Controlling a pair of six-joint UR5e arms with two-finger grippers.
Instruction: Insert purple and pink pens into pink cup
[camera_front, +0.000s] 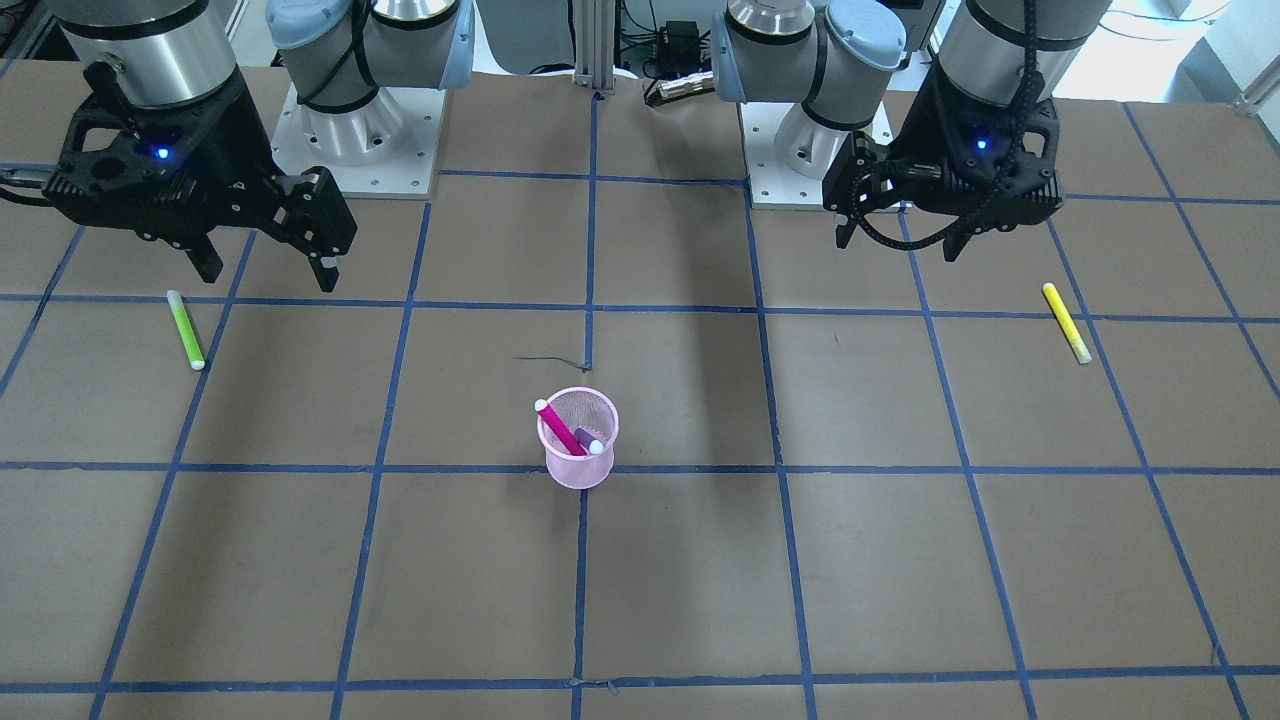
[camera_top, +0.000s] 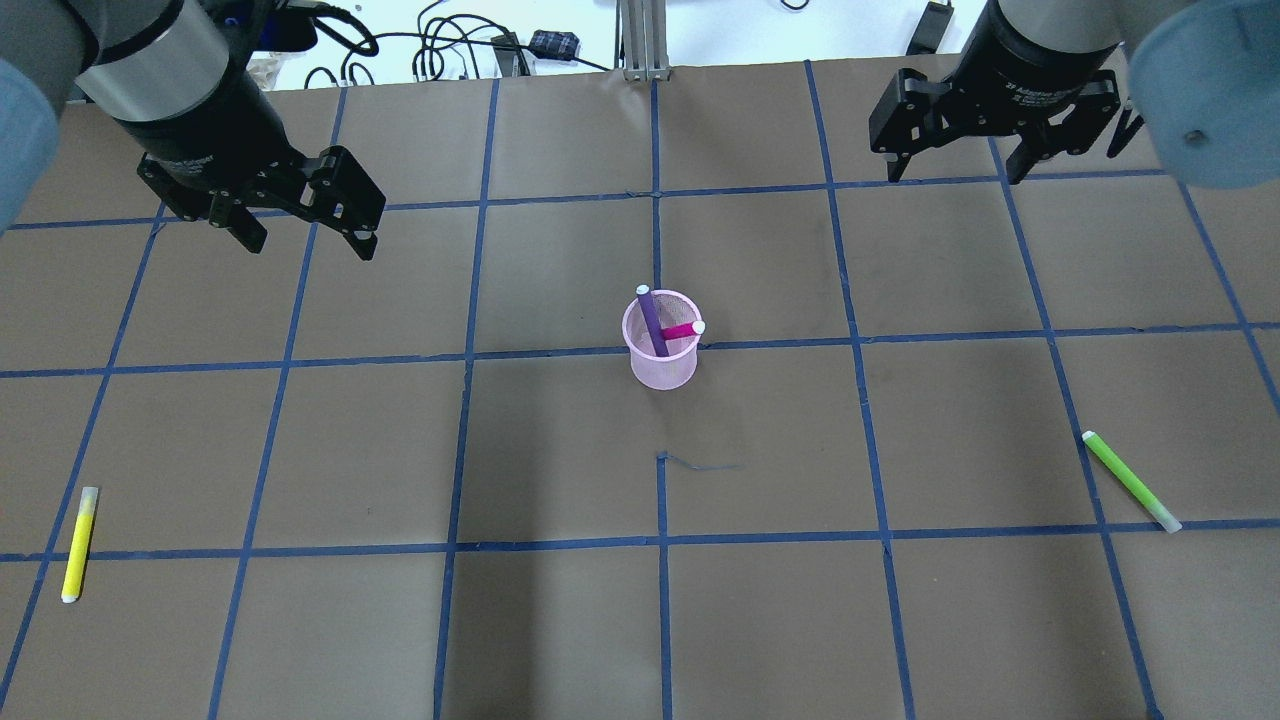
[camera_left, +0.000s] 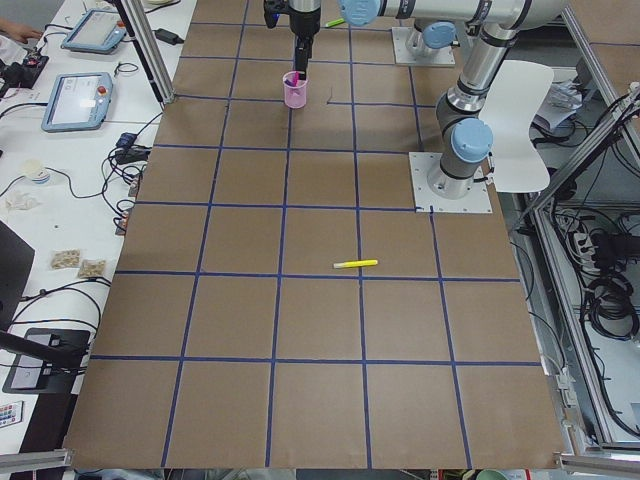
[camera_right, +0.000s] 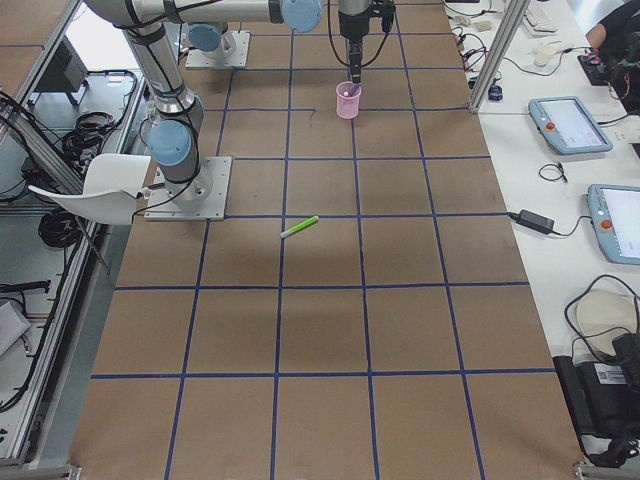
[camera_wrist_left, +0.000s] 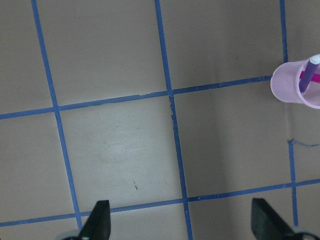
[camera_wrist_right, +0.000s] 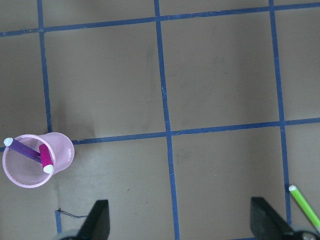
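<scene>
The pink mesh cup (camera_top: 663, 368) stands at the table's middle, also in the front view (camera_front: 578, 468). The purple pen (camera_top: 652, 318) and the pink pen (camera_top: 682, 330) both stand tilted inside it. The pink pen (camera_front: 560, 428) and the purple pen (camera_front: 590, 438) lean across each other. My left gripper (camera_top: 310, 243) is open and empty, raised far to the cup's left. My right gripper (camera_top: 955, 172) is open and empty, raised far to the cup's right. The cup shows at the right edge of the left wrist view (camera_wrist_left: 292, 87) and at the lower left of the right wrist view (camera_wrist_right: 60, 150).
A yellow pen (camera_top: 77, 545) lies on the table at the near left. A green pen (camera_top: 1130, 480) lies at the near right, also in the right wrist view (camera_wrist_right: 305, 205). Brown paper with blue tape lines (camera_top: 660, 540) covers the table.
</scene>
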